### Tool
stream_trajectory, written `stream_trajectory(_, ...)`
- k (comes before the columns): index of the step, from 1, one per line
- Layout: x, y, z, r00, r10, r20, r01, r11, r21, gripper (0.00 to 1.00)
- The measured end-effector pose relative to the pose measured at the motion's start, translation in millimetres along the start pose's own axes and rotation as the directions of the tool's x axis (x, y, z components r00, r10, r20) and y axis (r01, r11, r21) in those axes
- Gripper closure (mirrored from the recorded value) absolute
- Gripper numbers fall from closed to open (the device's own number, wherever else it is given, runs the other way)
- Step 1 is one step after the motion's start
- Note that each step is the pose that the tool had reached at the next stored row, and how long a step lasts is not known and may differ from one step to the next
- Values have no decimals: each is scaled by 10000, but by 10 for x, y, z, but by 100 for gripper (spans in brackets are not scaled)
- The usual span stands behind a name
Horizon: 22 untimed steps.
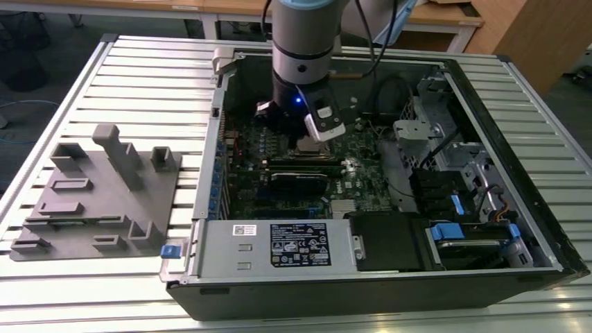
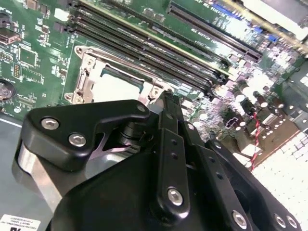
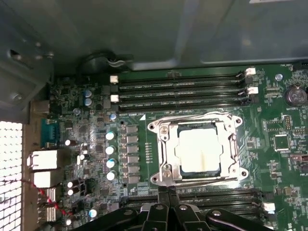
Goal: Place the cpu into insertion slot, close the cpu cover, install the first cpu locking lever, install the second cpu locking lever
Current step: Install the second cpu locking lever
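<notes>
With the cpu (image 3: 199,151) seated in the slot (image 3: 166,144) under the closed cover (image 3: 230,144), the gripper (image 3: 166,191) — fingers pinched together, holding nothing — hovers at the socket edge, where a slip could scrape the board (image 3: 279,163)

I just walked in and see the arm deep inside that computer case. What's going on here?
The robot arm is reaching into an open computer case lying on the table, working at the motherboard's processor socket. The cpu already sits in the insertion slot, with the cpu cover framing it. The gripper, its fingers pressed together, is at the socket's edge beside the memory slots.
</notes>
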State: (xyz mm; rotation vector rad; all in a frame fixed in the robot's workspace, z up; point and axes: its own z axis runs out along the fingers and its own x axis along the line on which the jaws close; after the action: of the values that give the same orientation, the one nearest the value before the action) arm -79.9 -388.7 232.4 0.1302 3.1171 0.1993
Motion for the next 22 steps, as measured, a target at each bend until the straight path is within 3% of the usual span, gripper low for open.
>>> stream_trajectory(7, -84, 145, 31, 10000, 1, 18, -2, 9998, 221, 89)
stream_trajectory(12, -182, 233, 52, 10000, -1, 30, 0, 9994, 358, 89)
stream_trajectory(18, -324, 314, 73, 10000, -1, 37, 0, 9990, 448, 89)
stream_trajectory(22, -326, 332, 72, 10000, -3, 38, 1, 9989, 475, 89)
